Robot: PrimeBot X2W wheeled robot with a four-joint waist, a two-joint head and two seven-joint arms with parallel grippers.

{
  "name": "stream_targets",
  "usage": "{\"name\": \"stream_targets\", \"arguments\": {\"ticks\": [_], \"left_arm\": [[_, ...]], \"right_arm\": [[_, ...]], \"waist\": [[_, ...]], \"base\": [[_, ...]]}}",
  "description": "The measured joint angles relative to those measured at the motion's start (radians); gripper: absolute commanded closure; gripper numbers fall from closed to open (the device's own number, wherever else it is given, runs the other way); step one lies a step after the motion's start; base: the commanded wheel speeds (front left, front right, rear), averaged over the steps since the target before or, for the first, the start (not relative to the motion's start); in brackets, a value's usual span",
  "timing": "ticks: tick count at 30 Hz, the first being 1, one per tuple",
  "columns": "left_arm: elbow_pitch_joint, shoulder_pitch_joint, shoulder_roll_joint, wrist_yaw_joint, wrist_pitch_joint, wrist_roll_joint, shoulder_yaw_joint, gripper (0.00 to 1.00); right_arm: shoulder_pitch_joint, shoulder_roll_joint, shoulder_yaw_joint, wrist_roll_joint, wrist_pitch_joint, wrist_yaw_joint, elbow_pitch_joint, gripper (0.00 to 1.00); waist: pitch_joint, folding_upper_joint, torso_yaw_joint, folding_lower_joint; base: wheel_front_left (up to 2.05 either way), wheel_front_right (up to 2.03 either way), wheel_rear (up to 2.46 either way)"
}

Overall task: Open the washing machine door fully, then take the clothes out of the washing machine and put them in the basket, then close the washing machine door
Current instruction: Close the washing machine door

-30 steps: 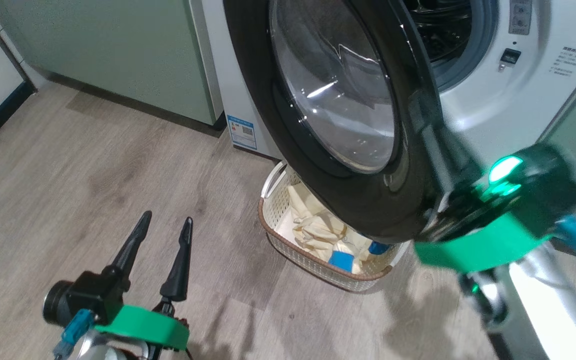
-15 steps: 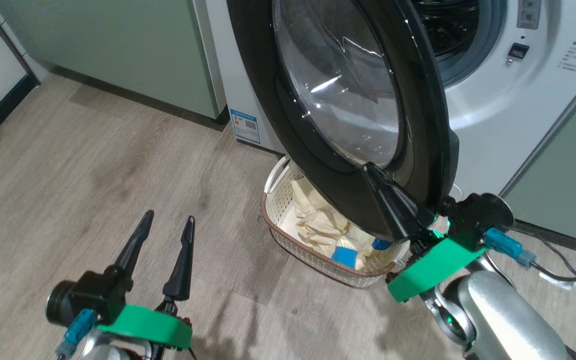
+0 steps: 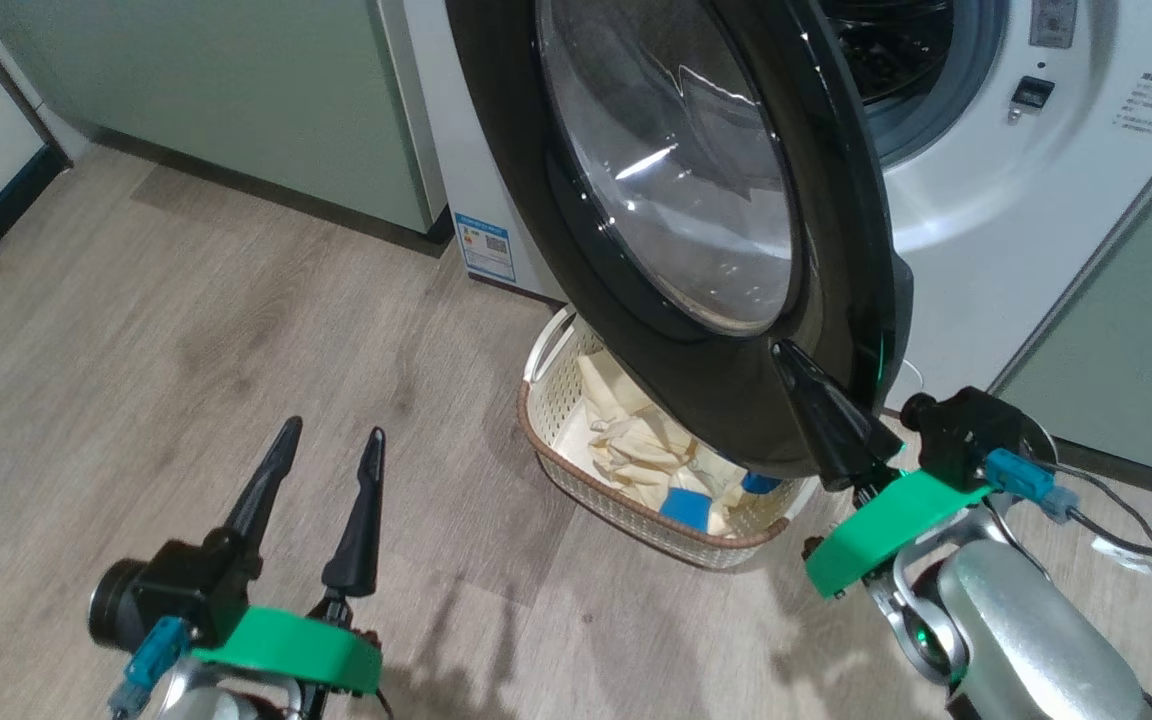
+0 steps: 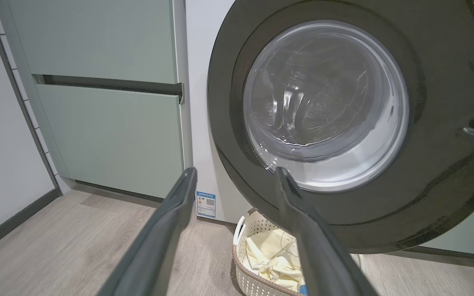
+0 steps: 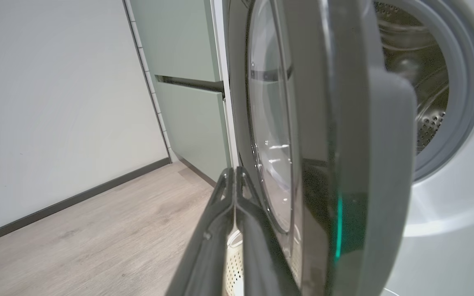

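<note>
Grey-brown wood-plank floor, pale green cabinets, plain white wall, dark skirting board along it

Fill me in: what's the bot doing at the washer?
The right gripper, shut, sits at the lower outer rim of the washing machine door, which stands about half open; contact looks likely. The clothes lie in the basket under the door, so closing is what's left. The left gripper hangs open over the floor, touching nothing.
</note>
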Motion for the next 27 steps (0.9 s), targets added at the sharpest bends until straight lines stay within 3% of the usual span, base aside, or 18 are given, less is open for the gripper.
{"name": "stream_targets", "arguments": {"ticks": [14, 27], "left_arm": [[0.001, -0.002, -0.015, -0.015, 0.0, 0.013, 0.01, 0.0], [-0.002, -0.013, -0.035, -0.031, 0.0, 0.026, 0.016, 0.0]], "right_arm": [[-0.016, -0.002, -0.03, 0.007, -0.002, 0.0, 0.049, 1.0], [-0.023, -0.025, -0.119, -0.014, -0.003, 0.0, 0.057, 1.0]], "waist": [[0.012, 0.0, -0.004, 0.0], [0.039, 0.0, -0.006, 0.0]], "base": [[0.0, 0.0, 0.0], [0.0, 0.0, 0.0]]}}
